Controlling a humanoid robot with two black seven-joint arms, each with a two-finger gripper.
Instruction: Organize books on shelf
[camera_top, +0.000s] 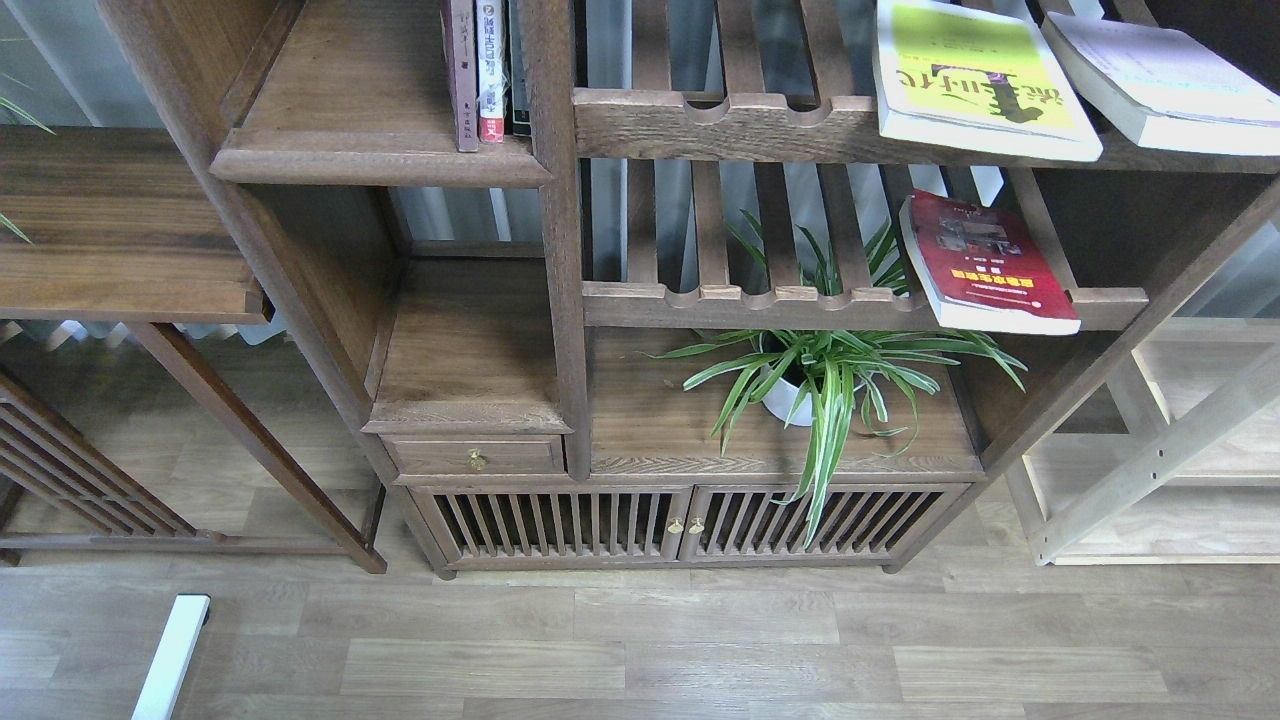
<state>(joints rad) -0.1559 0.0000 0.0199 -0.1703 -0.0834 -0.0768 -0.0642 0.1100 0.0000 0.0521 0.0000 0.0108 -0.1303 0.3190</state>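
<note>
Three thick books lie flat on the slatted racks at the right of the dark wooden unit. The yellow-green book (985, 80) with black characters rests on the upper rack, its corner hanging over the front rail. Beside it to the right lies the pale whitish-lavender book (1165, 75). On the lower rack sits the dark red book (985, 262), also overhanging the rail. The shelf (375, 125), a solid flat board with a rounded front edge, is at the upper left. Neither gripper nor any arm is in view.
Thin upright books (487, 70) stand at the shelf's right end against a post (556, 200). A potted spider plant (815, 385) sits below the lower rack. A drawer (475, 457), slatted cabinet doors (690, 522), a side table (110, 225) and a pine unit (1170, 450) surround it.
</note>
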